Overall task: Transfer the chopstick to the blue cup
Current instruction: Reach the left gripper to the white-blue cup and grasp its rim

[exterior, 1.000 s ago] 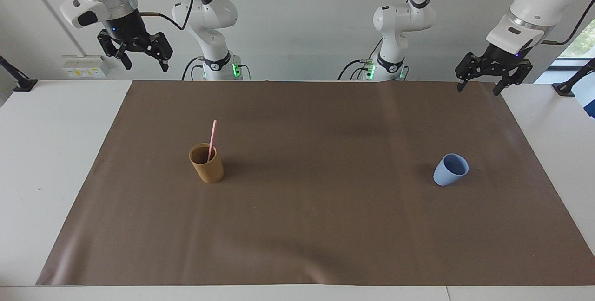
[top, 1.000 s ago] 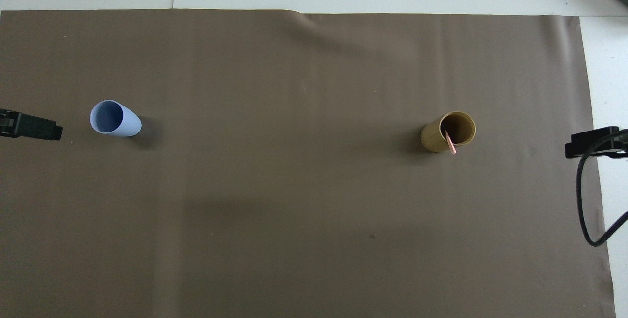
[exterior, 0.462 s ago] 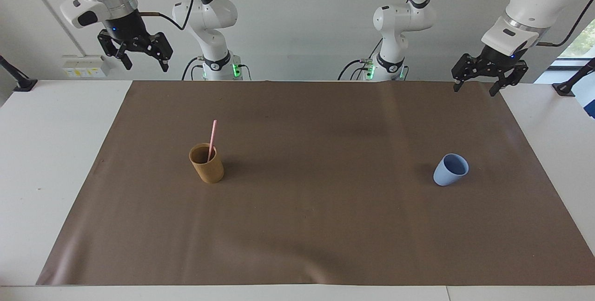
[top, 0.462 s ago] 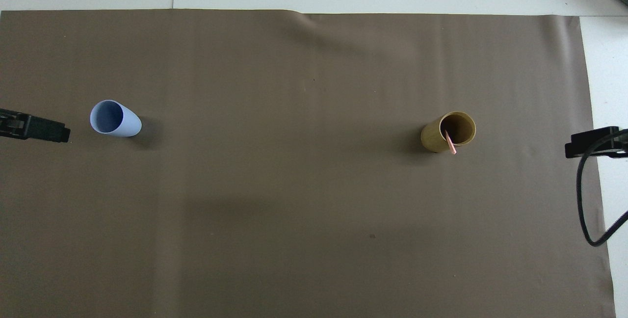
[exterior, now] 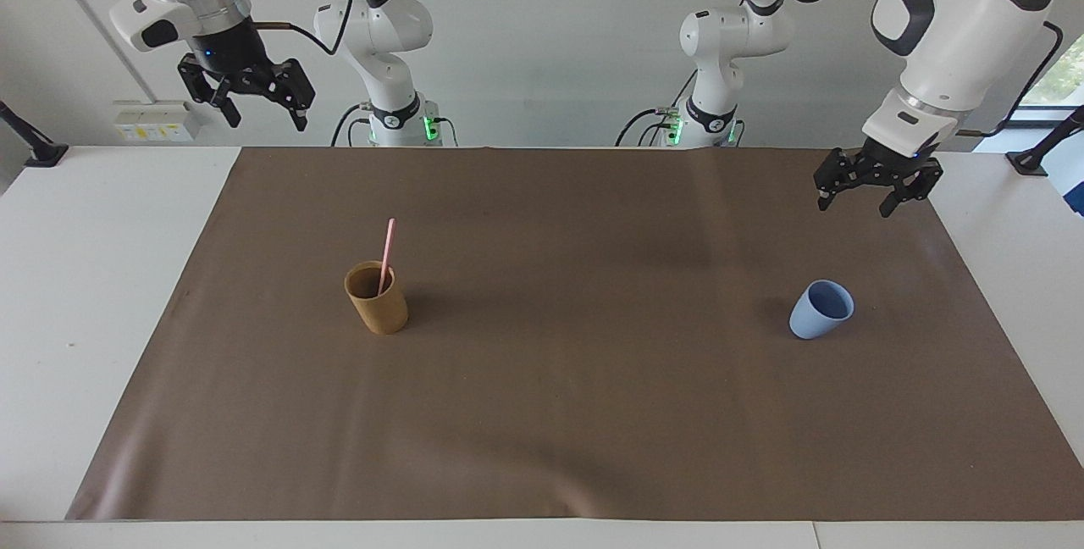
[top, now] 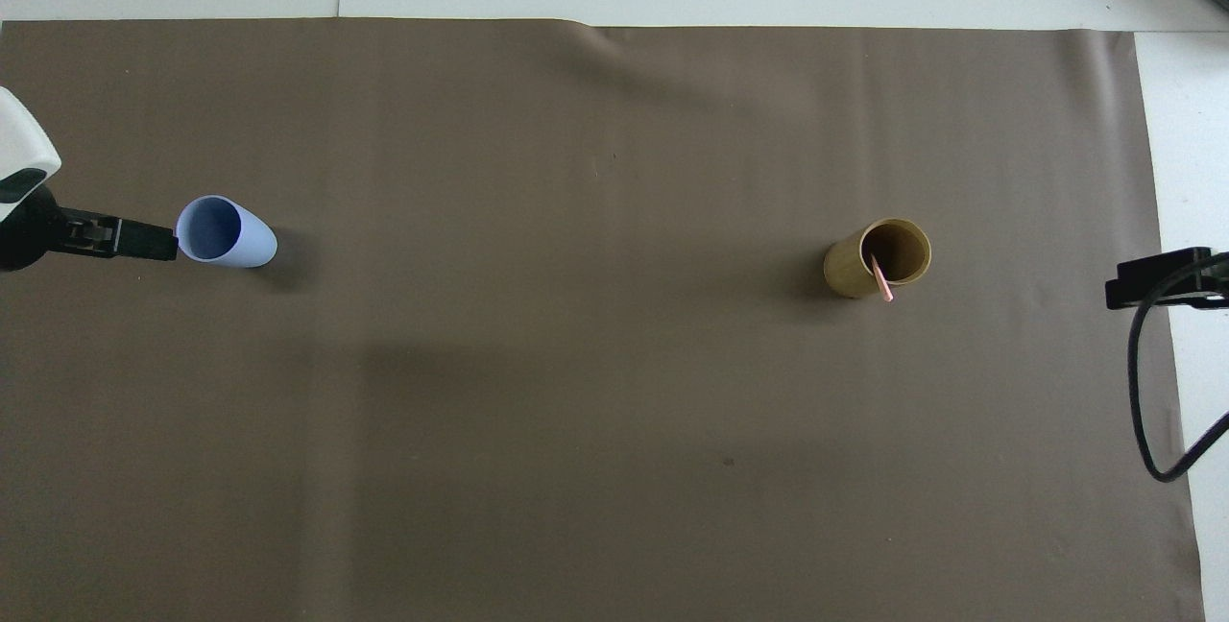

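standing in the cup: your thin pink chopstick leans inside the tan-brown cylindrical cup toward the right arm's end of the brown mat.
blue cup: the small light-blue tapered cup sits upright toward the left arm's end, well apart from it.
left gripper: you see it up over the mat, fingers spread, empty.
right gripper: waiting high over the table's edge, fingers apart, empty.

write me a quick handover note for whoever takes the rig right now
Left gripper: open, empty, in the air over the mat at the left arm's end, near the blue cup but not touching it.
Right gripper: open, empty, waiting high near its base.
Chopstick: standing in the tan cup toward the right arm's end.
Blue cup: upright, empty.
Done: nothing transferred.
Left: grasp the chopstick, lift it out, put it in the blue cup.
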